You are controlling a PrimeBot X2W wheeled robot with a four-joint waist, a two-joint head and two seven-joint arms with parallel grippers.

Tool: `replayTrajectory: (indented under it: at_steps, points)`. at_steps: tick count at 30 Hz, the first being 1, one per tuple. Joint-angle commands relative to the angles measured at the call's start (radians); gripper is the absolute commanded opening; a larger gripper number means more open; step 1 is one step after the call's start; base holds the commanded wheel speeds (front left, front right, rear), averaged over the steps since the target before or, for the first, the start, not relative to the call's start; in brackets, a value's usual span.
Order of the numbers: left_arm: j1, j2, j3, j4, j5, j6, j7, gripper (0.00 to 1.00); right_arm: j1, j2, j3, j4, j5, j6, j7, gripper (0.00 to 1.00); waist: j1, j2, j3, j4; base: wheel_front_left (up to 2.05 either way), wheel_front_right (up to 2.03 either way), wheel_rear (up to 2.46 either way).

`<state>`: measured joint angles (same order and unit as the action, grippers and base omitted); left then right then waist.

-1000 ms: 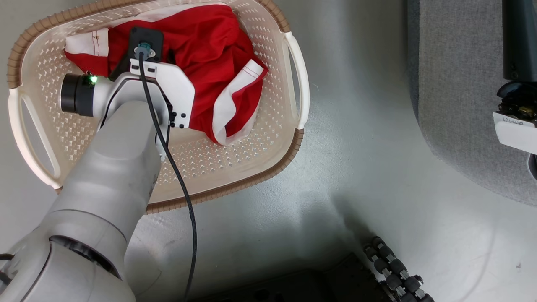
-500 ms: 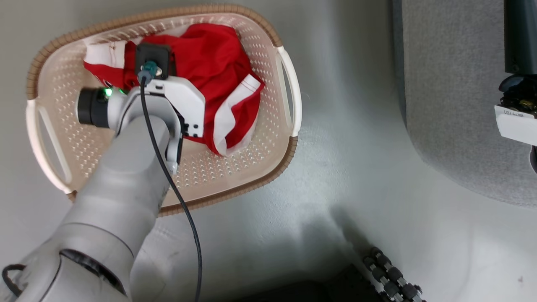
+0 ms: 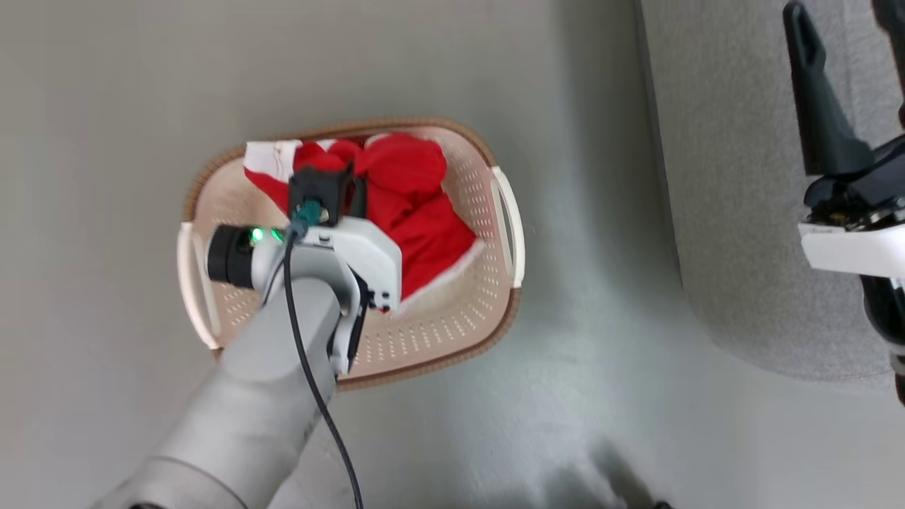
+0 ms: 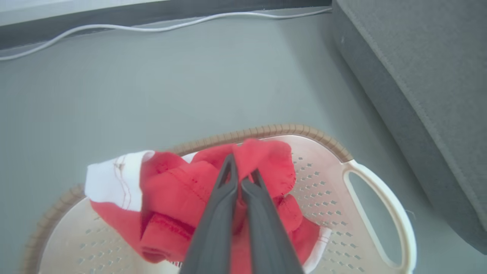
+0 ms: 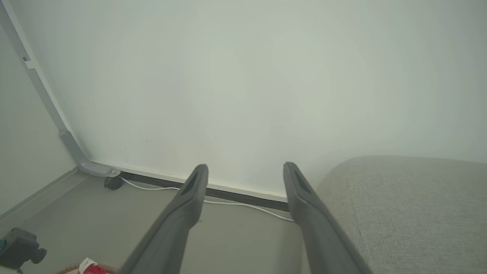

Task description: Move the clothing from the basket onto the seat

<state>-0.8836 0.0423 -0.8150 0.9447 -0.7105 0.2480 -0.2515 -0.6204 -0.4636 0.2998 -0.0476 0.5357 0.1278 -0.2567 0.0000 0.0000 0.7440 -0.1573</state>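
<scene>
Presently the basket (image 4: pixel 289 130) holds bunched clothing (image 4: pixel 175 190), the left gripper (image 4: pixel 242 167) clamped on a fold. Right wrist view adds the right gripper (image 5: pixel 245 173), spread empty, seat (image 5: pixel 411 213) beside it.

1 basket (image 3: pixel 438 331), 1 sofa (image 3: pixel 735 212), 1 red clothing heap (image 4: pixel 175 190), 1 cable (image 4: pixel 114 27), L claw (image 4: pixel 240 179) + R claw (image 5: pixel 245 169).
</scene>
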Motion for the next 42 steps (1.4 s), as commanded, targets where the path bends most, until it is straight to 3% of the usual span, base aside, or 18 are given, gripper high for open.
replayTrajectory:
  at_steps: [1, 11, 25, 33, 42]
  points:
    - [0.057, 0.008, 0.04, -0.046, 0.034, 0.009, -0.01, 0.0, 0.061, -0.012, 0.013, -0.003, -0.013, 0.003, -0.005, 1.0, 0.0, 0.0, -0.105, 0.045, 0.0, 0.0, 0.0]
    - [0.242, 0.008, 0.179, -0.207, 0.196, -0.017, -0.01, 0.0, 0.148, 0.03, 0.032, 0.083, -0.022, 0.003, -0.005, 1.0, 0.0, 0.0, -0.293, 0.081, 0.0, 0.0, 0.0]
    - [0.454, 0.03, 0.365, -0.486, 0.374, -0.104, -0.01, 0.0, 0.289, 0.129, 0.039, 0.206, -0.051, 0.003, -0.005, 1.0, 0.0, 0.0, -0.525, 0.092, 0.0, 0.0, 0.0]
    - [0.442, 0.044, 0.388, -0.677, 0.448, -0.129, -0.01, 0.0, 0.336, 0.163, 0.041, 0.242, -0.073, 0.003, -0.005, 1.0, 0.0, 0.0, -0.567, 0.101, 0.0, 0.0, 0.0]
    - [0.401, 0.057, 0.364, -0.794, 0.477, -0.139, 0.008, 0.0, 0.338, 0.173, 0.061, 0.255, -0.078, 0.003, -0.005, 1.0, 0.0, 0.0, -0.575, 0.106, 0.0, 0.0, 0.0]
